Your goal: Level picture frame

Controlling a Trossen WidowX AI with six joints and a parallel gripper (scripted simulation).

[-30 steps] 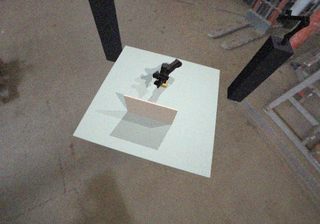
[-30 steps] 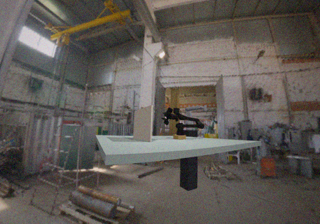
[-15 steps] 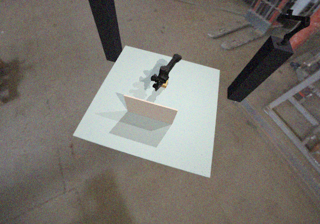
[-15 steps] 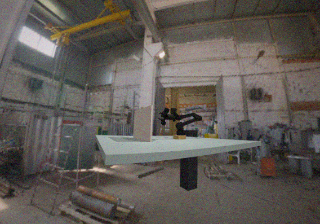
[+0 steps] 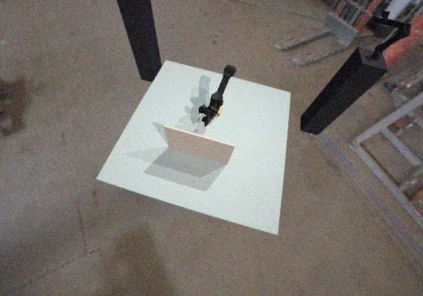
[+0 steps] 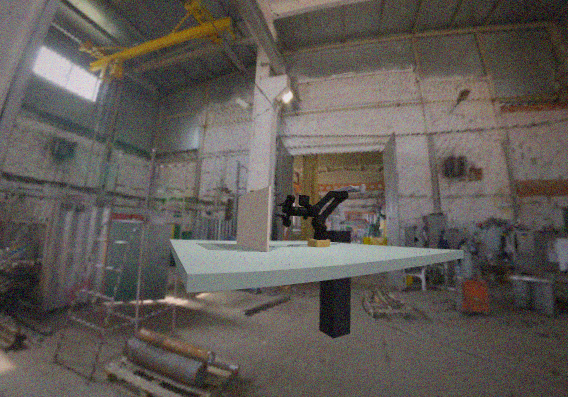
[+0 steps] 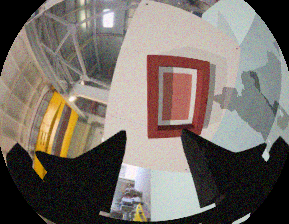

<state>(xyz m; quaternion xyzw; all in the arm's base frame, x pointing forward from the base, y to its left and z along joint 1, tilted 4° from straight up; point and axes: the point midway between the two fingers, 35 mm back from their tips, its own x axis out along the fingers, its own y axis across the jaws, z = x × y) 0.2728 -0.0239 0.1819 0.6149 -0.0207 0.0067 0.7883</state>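
Observation:
The picture frame (image 7: 153, 95), with a red border, pale mat and pink-red middle, hangs on the upright wall panel (image 7: 130, 65) (image 5: 197, 146) (image 6: 254, 218). Against the panel's edges it looks turned, its right side higher in the wrist view. The screw and notched strip are hidden; the top and exterior views hide the frame's face. My gripper (image 7: 153, 133) (image 6: 284, 211) is open and empty, in front of the panel and short of it. In the wrist view the right fingertip overlaps the frame's lower right corner; the left one is left of the frame.
The panel stands on the pale table top (image 5: 257, 187) (image 6: 320, 263). A yellow-brown block (image 6: 319, 243) (image 5: 220, 110) lies by the arm's base. Two dark pillars (image 5: 139, 34) (image 5: 340, 90) stand beyond the table. Arm and panel cast shadows.

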